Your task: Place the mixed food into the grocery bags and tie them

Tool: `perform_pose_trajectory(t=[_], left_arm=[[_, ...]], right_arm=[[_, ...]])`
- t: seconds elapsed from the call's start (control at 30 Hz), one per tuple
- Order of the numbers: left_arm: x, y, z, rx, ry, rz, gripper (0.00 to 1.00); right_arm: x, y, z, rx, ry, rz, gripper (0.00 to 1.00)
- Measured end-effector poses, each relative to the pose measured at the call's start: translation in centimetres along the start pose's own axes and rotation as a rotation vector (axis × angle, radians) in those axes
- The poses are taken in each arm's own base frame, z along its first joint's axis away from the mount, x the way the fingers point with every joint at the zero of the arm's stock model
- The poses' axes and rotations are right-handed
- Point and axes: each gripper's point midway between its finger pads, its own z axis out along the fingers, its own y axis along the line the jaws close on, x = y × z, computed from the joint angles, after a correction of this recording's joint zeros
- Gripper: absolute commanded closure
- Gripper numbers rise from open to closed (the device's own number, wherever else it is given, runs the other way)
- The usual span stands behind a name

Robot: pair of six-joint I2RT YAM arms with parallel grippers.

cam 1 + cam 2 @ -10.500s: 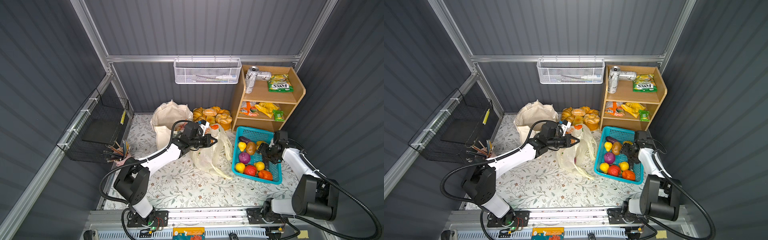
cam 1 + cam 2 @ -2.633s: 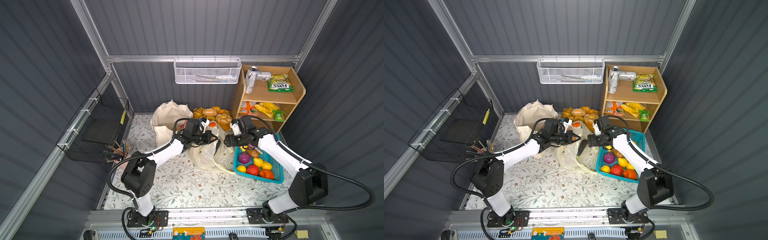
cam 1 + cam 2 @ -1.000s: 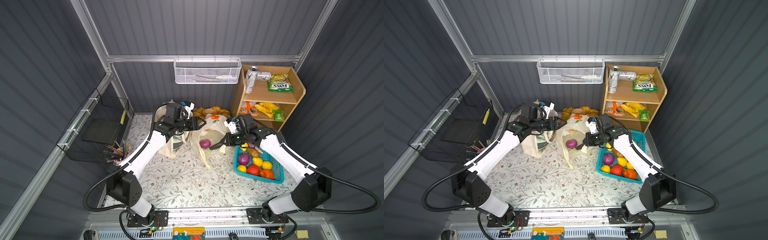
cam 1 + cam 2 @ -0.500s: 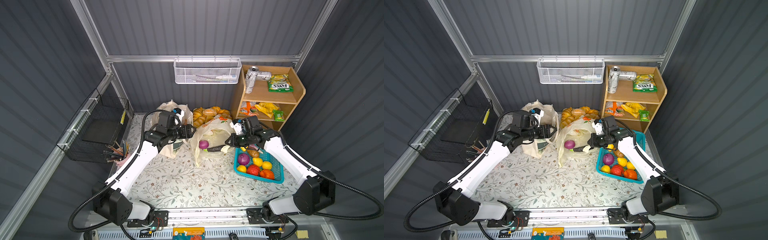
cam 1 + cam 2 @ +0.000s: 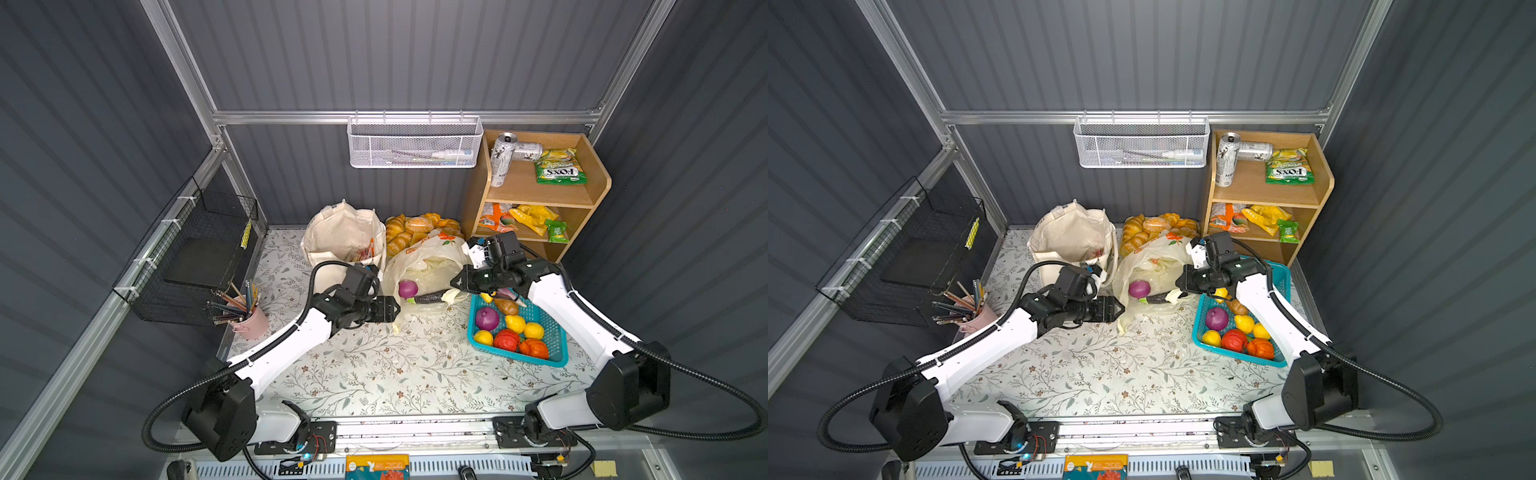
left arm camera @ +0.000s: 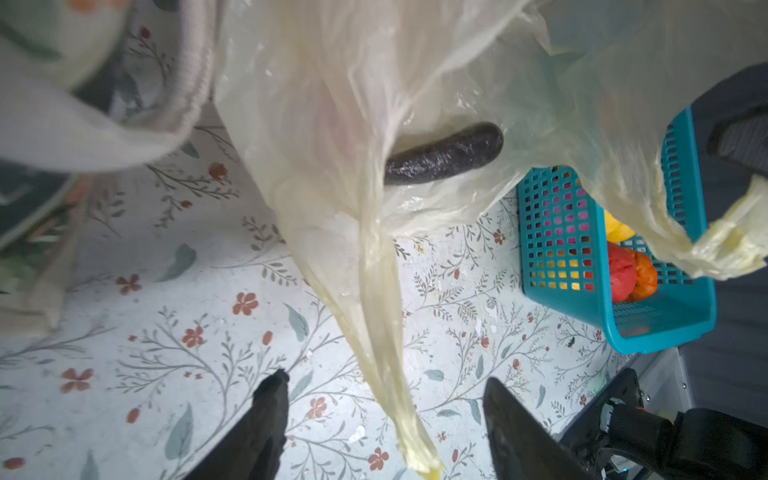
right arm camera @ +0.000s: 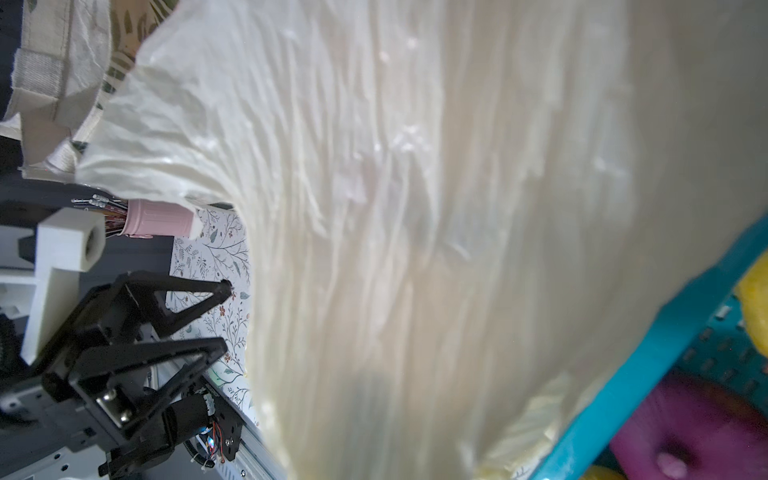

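Since half a second ago my left gripper (image 5: pixel 388 309) has dropped from beside the canvas tote (image 5: pixel 340 237) toward the worktop (image 5: pixel 374 374), and the plastic bag (image 5: pixel 428 266) has stayed much as it was. In both top views that gripper stands wide and empty at the bag's 8 o'clock, aimed at its loose mouth. My right gripper (image 5: pixel 459 284), at the bag's 3 o'clock, is clamped tight on the rim there. I judge I hold that side up so the mouth stays open and nothing rolls out. The purple onion (image 5: pixel 1139 288) sits inside the mouth with the eggplant (image 5: pixel 1156 299) just beside it. The tote stands at the bag's 10 o'clock, and the basket (image 5: pixel 1241 355), at its 4 o'clock, holds more produce. From my left wrist, the loose handle (image 6: pixel 374 291) trails between my spread jaws, ungripped, and the eggplant lies half under the film beyond. From my right wrist, film stretched in taut pleats fills the view, which fits my pull, though my own jaws are hidden. I judge the loose handle is what I should close on next.
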Motion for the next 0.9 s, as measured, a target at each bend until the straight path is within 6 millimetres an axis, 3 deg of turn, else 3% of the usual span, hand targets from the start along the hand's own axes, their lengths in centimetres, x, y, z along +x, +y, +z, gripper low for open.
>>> perform_pose_trajectory(t=[0.13,0.27,0.37,0.43,0.57,0.63,0.77,0.9], left_arm=[[0.1,-0.8,1.5,-0.004,-0.010,0.006,0.26],[0.1,0.1,3.1,-0.043,-0.011,-0.017,0.28],[1.1,1.2,4.4,-0.072,0.012,-0.038,0.30],[2.2,1.9,5.0,-0.085,0.032,-0.054,0.42],[4.0,2.6,5.7,-0.095,0.076,-0.077,0.98],[3.7,2.1,5.7,-0.073,0.071,-0.070,1.00],[0.5,-0.8,4.4,-0.004,0.024,-0.057,1.00],[-6.5,-7.2,-0.2,0.160,-0.122,-0.022,1.00]], right_arm=[[0.0,-0.1,0.1,0.000,0.000,0.004,1.00],[-0.1,-0.1,0.1,-0.001,-0.007,0.004,1.00],[-0.3,-0.1,0.0,-0.002,-0.013,0.003,1.00],[-0.3,-0.2,0.0,-0.002,-0.015,0.004,1.00],[-0.4,-0.4,0.0,-0.006,-0.015,0.010,1.00],[-0.4,-0.6,-0.1,-0.009,-0.016,0.017,1.00],[-0.7,-0.9,-0.4,-0.018,-0.019,0.033,1.00],[-1.3,-0.3,-1.4,-0.036,-0.024,0.037,1.00]])
